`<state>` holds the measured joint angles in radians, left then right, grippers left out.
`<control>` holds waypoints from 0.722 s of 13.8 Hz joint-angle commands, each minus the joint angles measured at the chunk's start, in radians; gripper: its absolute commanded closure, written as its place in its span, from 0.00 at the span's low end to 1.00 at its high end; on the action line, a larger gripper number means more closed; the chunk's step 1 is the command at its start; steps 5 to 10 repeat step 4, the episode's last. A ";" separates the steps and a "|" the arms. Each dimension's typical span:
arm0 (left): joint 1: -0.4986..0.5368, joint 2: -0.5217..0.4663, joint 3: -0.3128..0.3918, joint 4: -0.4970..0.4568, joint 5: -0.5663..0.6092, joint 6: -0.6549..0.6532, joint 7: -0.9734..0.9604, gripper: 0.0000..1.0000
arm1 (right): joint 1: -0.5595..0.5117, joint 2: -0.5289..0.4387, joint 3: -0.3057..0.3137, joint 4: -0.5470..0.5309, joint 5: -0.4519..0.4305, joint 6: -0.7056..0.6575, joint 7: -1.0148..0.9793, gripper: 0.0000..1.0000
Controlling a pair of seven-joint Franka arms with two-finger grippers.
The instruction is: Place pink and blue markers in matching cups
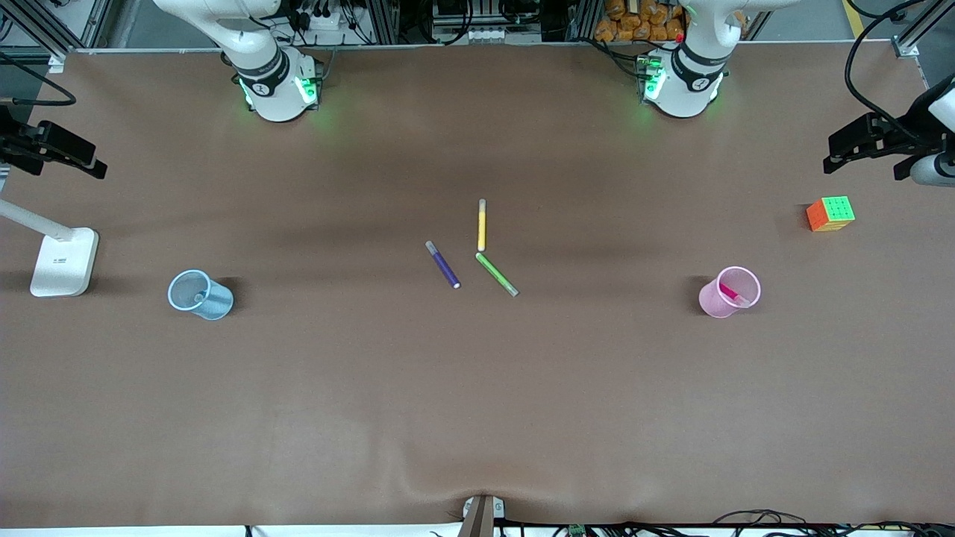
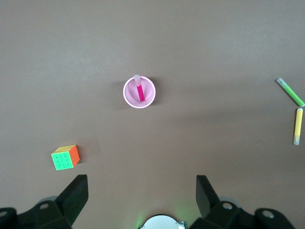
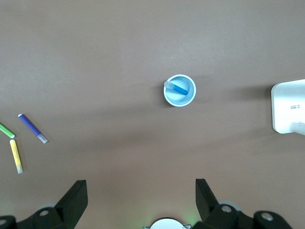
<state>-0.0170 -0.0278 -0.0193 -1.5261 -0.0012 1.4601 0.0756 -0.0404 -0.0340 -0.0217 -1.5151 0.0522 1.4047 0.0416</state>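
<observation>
The pale pink cup (image 1: 710,300) stands upright toward the left arm's end of the table. The pink marker (image 1: 733,294) leans inside it, its greyish end at the rim. The pale blue cup (image 1: 218,304) stands toward the right arm's end, and the blue marker (image 3: 179,88) rests inside this blue cup (image 3: 190,98). High over the bare table near its base, my left gripper (image 2: 142,183) is open and holds nothing; the pink cup (image 2: 127,95) and pink marker (image 2: 140,91) lie well clear of it. My right gripper (image 3: 141,188) hangs likewise, open and holding nothing.
A purple pen (image 1: 443,265), a yellow pen (image 1: 482,225) and a green pen (image 1: 497,274) lie at the table's middle. A colour cube (image 1: 830,213) sits farther from the front camera than the pink cup. A white lamp base (image 1: 64,262) stands beside the blue cup.
</observation>
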 commanded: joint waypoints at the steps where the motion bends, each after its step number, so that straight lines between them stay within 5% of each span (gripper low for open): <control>1: -0.006 0.017 0.004 0.026 -0.011 -0.012 0.001 0.00 | -0.009 -0.004 0.011 0.006 -0.014 -0.022 -0.005 0.00; 10: -0.004 0.017 0.004 0.026 -0.011 -0.012 0.003 0.00 | -0.009 -0.004 0.011 0.006 -0.012 -0.032 -0.005 0.00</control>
